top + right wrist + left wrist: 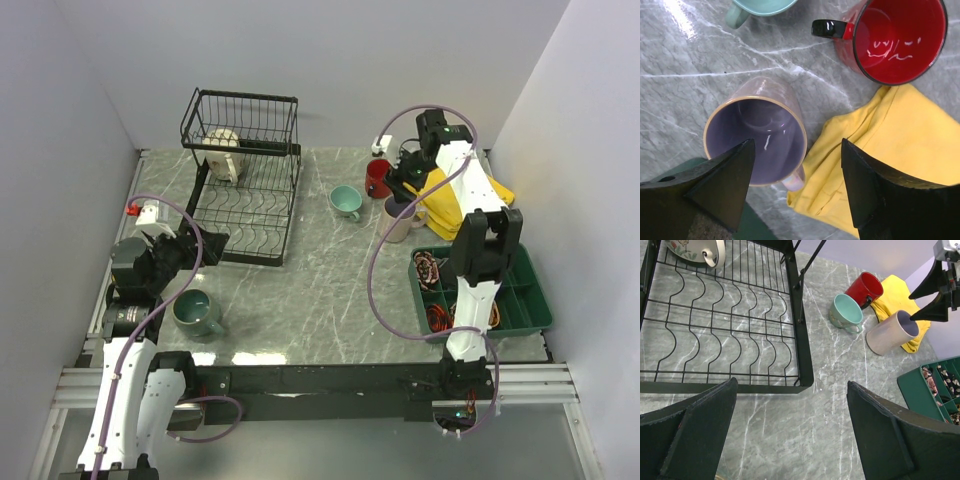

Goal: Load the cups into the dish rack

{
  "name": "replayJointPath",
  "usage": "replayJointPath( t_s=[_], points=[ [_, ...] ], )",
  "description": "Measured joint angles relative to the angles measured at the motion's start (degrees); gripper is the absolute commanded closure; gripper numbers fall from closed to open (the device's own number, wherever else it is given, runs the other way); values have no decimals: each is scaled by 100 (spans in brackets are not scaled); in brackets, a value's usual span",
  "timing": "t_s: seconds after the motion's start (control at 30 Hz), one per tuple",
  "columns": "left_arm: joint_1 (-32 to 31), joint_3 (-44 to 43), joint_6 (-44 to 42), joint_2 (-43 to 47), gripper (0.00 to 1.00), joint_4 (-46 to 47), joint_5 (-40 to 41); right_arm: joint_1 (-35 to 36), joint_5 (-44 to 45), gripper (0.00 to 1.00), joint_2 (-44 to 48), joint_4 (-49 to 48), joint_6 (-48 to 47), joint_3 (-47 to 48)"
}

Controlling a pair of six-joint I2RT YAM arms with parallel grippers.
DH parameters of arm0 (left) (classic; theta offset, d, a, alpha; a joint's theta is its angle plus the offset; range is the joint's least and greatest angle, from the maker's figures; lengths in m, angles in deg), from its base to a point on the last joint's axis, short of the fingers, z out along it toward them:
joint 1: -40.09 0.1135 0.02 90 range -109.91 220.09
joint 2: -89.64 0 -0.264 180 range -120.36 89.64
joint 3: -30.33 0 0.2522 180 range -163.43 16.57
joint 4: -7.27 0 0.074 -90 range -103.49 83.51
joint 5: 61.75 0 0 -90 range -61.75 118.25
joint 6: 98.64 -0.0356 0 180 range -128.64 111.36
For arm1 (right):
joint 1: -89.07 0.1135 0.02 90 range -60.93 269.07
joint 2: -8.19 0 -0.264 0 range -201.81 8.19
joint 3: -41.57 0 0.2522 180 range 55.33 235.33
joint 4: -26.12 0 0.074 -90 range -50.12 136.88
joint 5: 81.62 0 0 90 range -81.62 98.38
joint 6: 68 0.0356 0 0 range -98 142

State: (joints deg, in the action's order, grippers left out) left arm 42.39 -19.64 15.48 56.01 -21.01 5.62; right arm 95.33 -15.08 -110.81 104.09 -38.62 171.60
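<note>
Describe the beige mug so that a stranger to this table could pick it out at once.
Find the green compartment tray at the right side of the table; a yellow cloth lies beyond it. The beige mug sits at the cloth's left edge, nearer than the red mug and teal mug. Alone among them, it is lilac inside.

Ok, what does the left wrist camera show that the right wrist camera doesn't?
Only the left wrist view shows the dish rack, the cream mug in it, the green tray's compartments and the open left gripper. Only the right wrist view looks down into the beige mug and the red mug to their bottoms. Both show those two mugs, the teal mug, the yellow cloth, the marble table and the open right gripper.
</note>
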Motion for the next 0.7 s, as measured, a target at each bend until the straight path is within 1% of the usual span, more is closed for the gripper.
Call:
replayJointPath(
  t_s=[0.37,0.53,0.6,0.67,0.7],
  points=[
    [0,0,11,2,4,0,0,24,-74,37,-625,149,-240,44],
    [0,7,11,2,4,2,0,24,-105,50,-708,221,-334,44],
    [0,22,11,2,4,2,0,28,-129,53,-710,271,-372,44],
    [0,33,11,2,4,0,0,35,-133,54,-715,282,-402,46],
    [0,35,13,2,4,0,0,35,-149,56,-719,284,-409,50]
  ],
)
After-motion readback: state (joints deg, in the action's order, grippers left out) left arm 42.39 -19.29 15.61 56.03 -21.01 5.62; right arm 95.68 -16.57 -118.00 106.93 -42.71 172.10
